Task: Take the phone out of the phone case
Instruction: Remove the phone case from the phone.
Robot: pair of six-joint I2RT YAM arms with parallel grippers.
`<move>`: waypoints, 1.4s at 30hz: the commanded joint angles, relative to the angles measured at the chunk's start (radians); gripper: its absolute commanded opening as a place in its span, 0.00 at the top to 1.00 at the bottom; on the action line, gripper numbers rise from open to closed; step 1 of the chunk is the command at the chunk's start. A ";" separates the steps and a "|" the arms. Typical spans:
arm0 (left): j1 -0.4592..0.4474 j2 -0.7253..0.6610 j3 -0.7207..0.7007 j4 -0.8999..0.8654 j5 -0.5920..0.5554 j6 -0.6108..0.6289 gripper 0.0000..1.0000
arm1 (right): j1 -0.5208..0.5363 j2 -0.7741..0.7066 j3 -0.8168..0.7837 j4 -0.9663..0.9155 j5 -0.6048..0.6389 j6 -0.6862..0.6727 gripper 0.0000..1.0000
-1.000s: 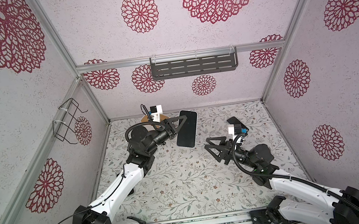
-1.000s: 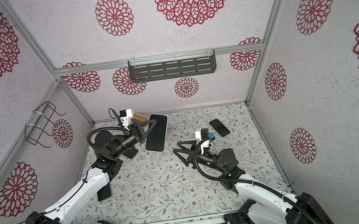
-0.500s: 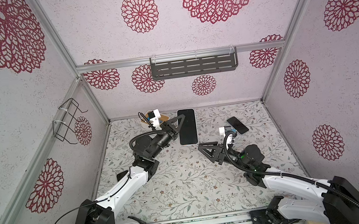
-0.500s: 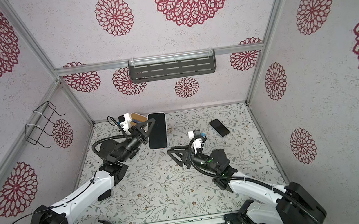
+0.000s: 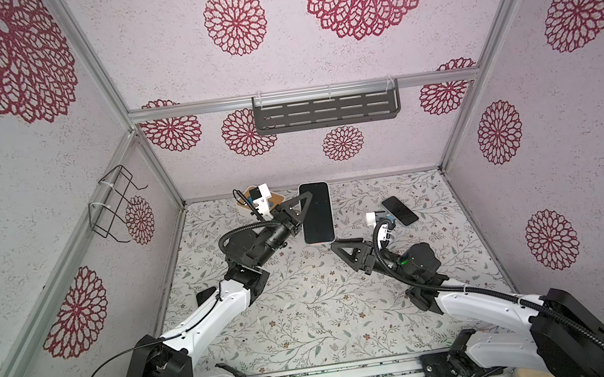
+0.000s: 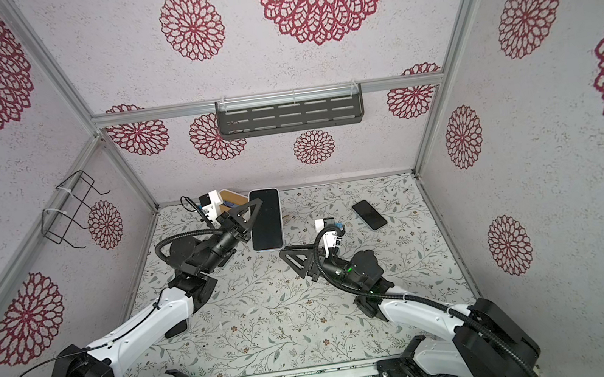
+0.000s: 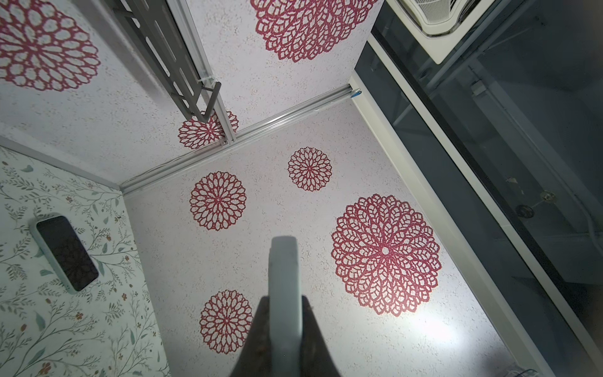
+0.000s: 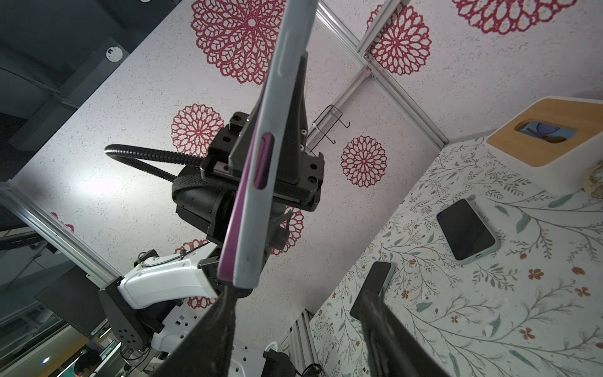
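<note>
1. The left arm reaches forward; the left pincer (image 5: 306, 201) is clamped on the cased phone (image 5: 317, 213), holding it screen-up above the worktop (image 5: 309, 315).
2. The right arm stretches toward the phone's near end; the right pincer (image 5: 340, 252) gapes, holding nothing.

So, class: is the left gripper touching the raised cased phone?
Touching. The left wrist view shows the left gripper shut on the cased phone, a finger pressed against each face.

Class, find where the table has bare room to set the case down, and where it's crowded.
Bare: the table front centre, between both arms; also along the back wall behind the lying phone. Crowded: back corner around the box, beside the cased phone.
</note>
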 commanded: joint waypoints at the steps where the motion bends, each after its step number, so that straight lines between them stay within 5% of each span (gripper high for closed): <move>1: -0.007 -0.009 0.000 0.065 -0.015 0.004 1.00 | 0.005 -0.001 0.038 0.103 -0.019 0.030 0.37; 42: -0.078 0.008 -0.009 0.153 0.023 0.028 1.00 | -0.049 0.084 0.047 0.165 0.023 0.118 0.47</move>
